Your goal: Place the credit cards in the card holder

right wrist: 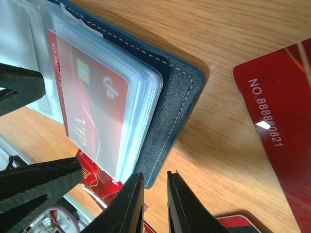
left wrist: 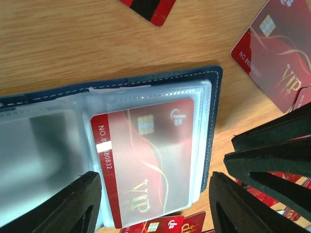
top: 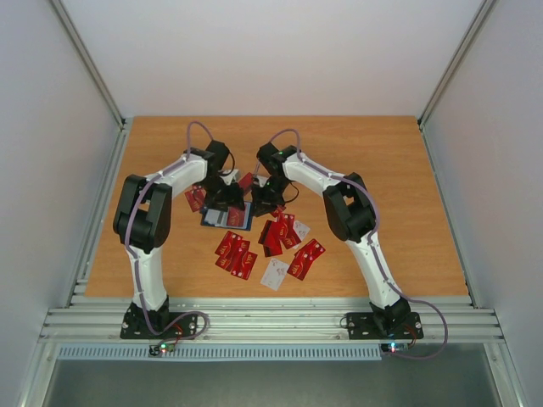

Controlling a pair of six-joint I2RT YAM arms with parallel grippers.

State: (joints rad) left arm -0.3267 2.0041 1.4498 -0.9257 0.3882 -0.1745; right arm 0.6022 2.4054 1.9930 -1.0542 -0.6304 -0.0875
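The card holder (top: pixel 215 222) lies open on the table, navy cover (left wrist: pixel 214 116) down and clear sleeves up. One red credit card (left wrist: pixel 146 155) sits inside the top sleeve, and it also shows in the right wrist view (right wrist: pixel 92 107). My left gripper (left wrist: pixel 154 182) hovers open just above that sleeve, its fingers straddling the card. My right gripper (right wrist: pixel 154 177) is at the holder's corner (right wrist: pixel 170 102), jaws only a narrow gap apart with bare table showing between them. More red credit cards (top: pixel 236 253) and a white one (top: pixel 275 274) lie loose in front of the holder.
Loose red cards lie close around the holder: one to its right (left wrist: pixel 279 58), one behind it (left wrist: pixel 150 9), one beside my right gripper (right wrist: pixel 286 126). Both grippers (top: pixel 227 202) (top: pixel 261 203) crowd the holder. Metal rails (top: pixel 254 318) edge the near side of the table.
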